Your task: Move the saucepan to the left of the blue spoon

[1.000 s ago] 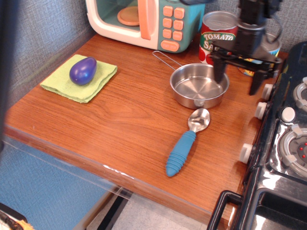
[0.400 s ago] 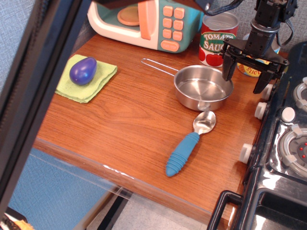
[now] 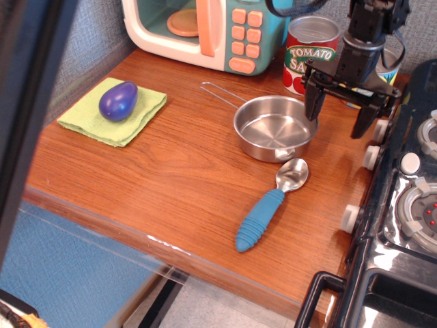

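Note:
The saucepan [image 3: 274,128] is a shallow shiny steel pan standing upright on the wooden table [image 3: 171,171], its thin wire handle [image 3: 220,93] pointing back-left. The blue spoon [image 3: 268,206] lies just in front of it, silver bowl [image 3: 292,175] near the pan's front rim, ribbed blue handle pointing front-left. My gripper [image 3: 336,113] is open and empty, pointing down at the pan's right side. Its left finger [image 3: 313,104] is at the pan's right rim. Its right finger [image 3: 360,121] is clear of the pan.
A toy microwave [image 3: 205,31] stands at the back. A tomato can [image 3: 308,51] stands behind the pan, a second can partly hidden behind my gripper. A purple-blue egg-shaped toy [image 3: 118,100] rests on a green cloth [image 3: 102,119] at left. A toy stove [image 3: 403,205] borders the right.
The saucepan has shifted left, and my open gripper has barely moved. The spoon has shifted slightly. A dark blurred bar at the left edge has moved.

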You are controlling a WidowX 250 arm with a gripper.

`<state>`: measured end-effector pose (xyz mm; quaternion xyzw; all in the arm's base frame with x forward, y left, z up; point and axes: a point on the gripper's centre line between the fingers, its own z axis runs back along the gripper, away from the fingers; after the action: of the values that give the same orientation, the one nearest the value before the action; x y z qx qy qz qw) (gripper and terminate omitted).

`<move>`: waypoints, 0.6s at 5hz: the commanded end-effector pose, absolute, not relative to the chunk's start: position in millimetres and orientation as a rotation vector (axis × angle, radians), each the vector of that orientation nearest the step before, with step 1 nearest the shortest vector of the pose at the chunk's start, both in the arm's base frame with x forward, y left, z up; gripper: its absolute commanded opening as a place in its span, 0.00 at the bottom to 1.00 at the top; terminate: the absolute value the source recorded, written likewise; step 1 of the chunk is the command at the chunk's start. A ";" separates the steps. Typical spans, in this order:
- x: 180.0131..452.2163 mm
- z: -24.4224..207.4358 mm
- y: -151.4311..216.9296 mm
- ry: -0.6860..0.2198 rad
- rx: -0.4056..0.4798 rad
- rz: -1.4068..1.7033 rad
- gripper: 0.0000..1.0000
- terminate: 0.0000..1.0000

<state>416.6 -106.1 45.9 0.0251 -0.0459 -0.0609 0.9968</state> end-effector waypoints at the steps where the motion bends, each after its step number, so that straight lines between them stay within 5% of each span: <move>1: 412.4 77.6 -96.2 -0.155 0.049 -0.109 1.00 0.00; 3: 411.3 55.7 -91.1 -0.097 0.078 -0.095 1.00 0.00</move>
<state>404.1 -94.4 36.6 0.0430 -0.0229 -0.0503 0.9975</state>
